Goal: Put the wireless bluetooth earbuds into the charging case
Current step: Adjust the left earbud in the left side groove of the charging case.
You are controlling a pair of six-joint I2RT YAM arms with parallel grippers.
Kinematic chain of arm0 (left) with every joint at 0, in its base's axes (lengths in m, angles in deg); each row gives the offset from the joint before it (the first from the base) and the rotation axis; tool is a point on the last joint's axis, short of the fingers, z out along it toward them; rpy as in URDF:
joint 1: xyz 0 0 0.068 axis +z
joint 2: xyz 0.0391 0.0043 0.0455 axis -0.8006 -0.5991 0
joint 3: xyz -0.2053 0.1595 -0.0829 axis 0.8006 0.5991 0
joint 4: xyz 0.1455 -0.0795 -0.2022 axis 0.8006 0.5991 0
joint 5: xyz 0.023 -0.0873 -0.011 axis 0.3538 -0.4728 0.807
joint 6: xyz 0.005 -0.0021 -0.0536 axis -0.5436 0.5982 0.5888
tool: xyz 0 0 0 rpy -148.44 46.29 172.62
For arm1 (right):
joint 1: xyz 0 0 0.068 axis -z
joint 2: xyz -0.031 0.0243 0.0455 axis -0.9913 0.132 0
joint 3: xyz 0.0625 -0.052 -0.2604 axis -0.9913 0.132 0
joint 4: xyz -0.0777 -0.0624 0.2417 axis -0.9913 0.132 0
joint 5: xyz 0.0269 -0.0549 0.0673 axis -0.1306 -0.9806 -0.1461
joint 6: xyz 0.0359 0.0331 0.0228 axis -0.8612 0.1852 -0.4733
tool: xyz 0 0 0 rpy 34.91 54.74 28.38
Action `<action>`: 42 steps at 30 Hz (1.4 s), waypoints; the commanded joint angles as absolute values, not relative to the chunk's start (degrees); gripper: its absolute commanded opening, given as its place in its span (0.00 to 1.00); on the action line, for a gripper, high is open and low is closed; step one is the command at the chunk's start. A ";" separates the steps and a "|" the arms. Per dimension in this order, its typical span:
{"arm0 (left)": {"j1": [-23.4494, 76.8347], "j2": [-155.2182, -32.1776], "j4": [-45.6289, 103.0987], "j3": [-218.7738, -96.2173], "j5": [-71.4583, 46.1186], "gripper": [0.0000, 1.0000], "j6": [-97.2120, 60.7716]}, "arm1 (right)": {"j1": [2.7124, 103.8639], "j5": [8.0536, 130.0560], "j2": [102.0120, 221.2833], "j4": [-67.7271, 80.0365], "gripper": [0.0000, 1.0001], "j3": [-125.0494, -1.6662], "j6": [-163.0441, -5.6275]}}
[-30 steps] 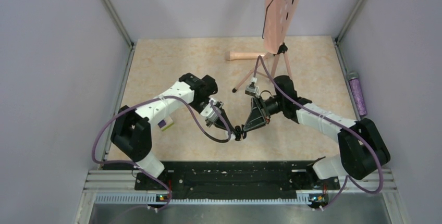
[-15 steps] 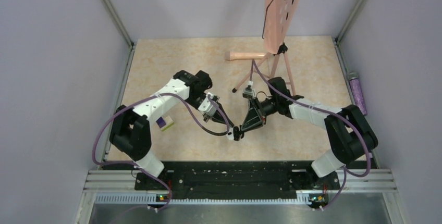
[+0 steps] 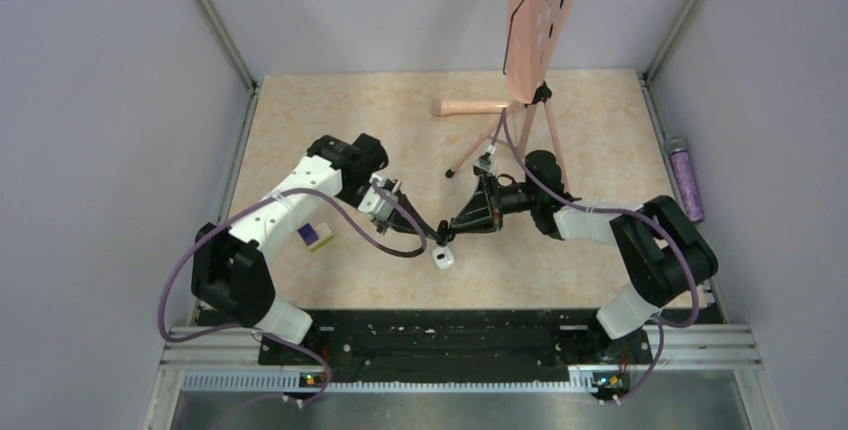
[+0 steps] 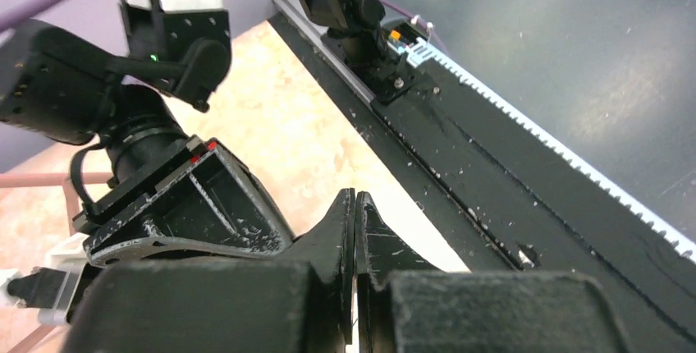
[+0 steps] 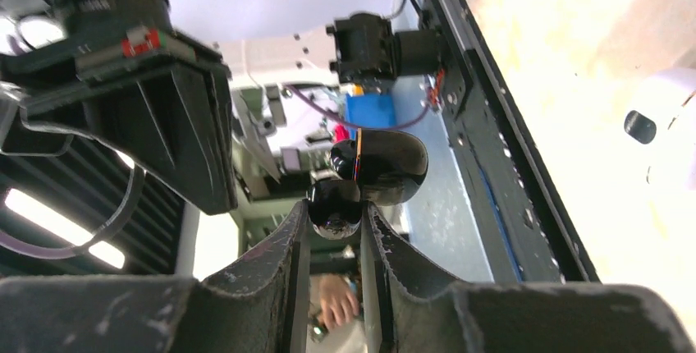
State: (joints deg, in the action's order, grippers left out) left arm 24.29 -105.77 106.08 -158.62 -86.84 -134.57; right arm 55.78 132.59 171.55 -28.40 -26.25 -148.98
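A glossy black earbud (image 5: pixel 379 166) is pinched by its stem between my right gripper's (image 5: pixel 335 215) fingertips, so the gripper is shut on it. In the top view that gripper (image 3: pixel 453 234) hangs just above the small white charging case (image 3: pixel 443 258), which lies on the table. The right wrist view shows the case (image 5: pixel 669 103) at the right edge with a dark round spot on it; I cannot tell what the spot is. My left gripper (image 4: pixel 355 199) is shut with nothing between its fingers. Its tip (image 3: pixel 430 237) almost meets the right gripper's tip.
A purple-and-yellow block (image 3: pixel 318 237) lies beside the left arm. At the back stand a pink perforated board on a tripod (image 3: pixel 533 20) and a pink cylinder (image 3: pixel 468 107). A purple bottle (image 3: pixel 686 178) lies against the right wall. The black rail (image 3: pixel 440 335) runs along the near edge.
Both arms have shifted left and slightly back. The gripper tips have moved off the spot they covered, and the white case now shows on the table below them.
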 commanded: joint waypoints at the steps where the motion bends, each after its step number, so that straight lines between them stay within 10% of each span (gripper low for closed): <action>1: 27.40 -104.55 121.33 -156.88 -99.27 0.00 -147.97 | 56.48 125.91 171.95 -50.65 0.00 -23.23 -165.36; 42: 31.31 -107.31 121.63 -197.47 -100.59 0.09 -86.32 | 56.36 103.33 151.60 -21.07 0.00 -17.33 -144.28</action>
